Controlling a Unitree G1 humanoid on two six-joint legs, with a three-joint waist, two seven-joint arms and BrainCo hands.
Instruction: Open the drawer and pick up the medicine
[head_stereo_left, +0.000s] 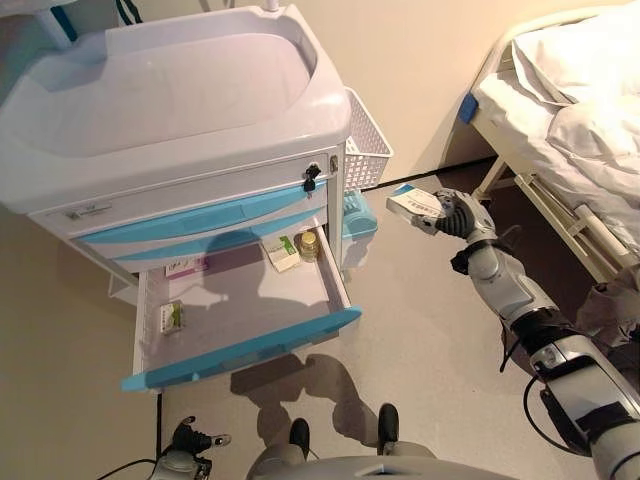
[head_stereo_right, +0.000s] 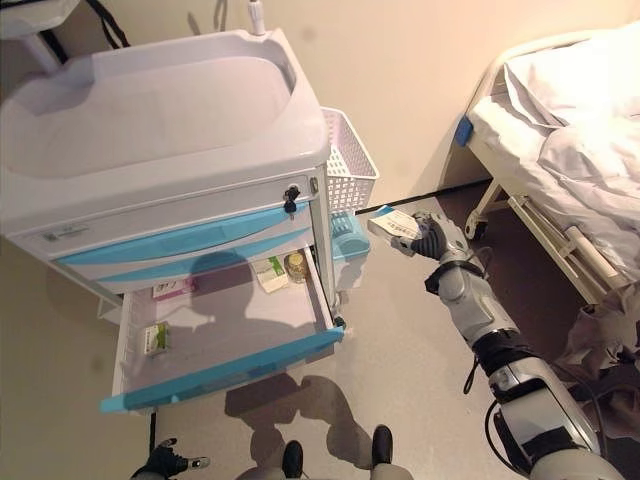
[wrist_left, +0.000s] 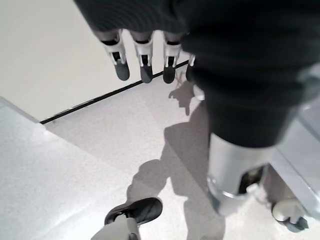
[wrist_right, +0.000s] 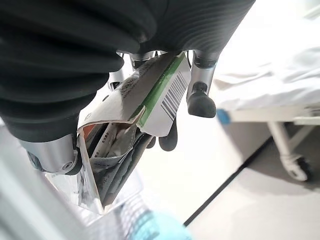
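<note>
The cart's lower drawer (head_stereo_left: 250, 305) is pulled open, its blue front (head_stereo_left: 240, 352) towards me. Inside lie a white-green box (head_stereo_left: 282, 252), a small amber bottle (head_stereo_left: 309, 245), a pink-labelled box (head_stereo_left: 187, 266) and a small box (head_stereo_left: 172, 317). My right hand (head_stereo_left: 457, 215) is to the right of the cart, above the floor, shut on a white medicine box with a green stripe (head_stereo_left: 413, 203). The right wrist view shows this box (wrist_right: 150, 92) clamped between the fingers (wrist_right: 200, 100) and the thumb. My left hand (head_stereo_left: 188, 442) hangs low at the lower left, fingers (wrist_left: 145, 67) straight, empty.
The white cart (head_stereo_left: 170, 90) has a tray top and a closed blue drawer (head_stereo_left: 190, 220) above the open one. A white wire basket (head_stereo_left: 368, 145) hangs on its right side, with a blue bin (head_stereo_left: 358, 220) under it. A bed (head_stereo_left: 570, 120) stands at the right.
</note>
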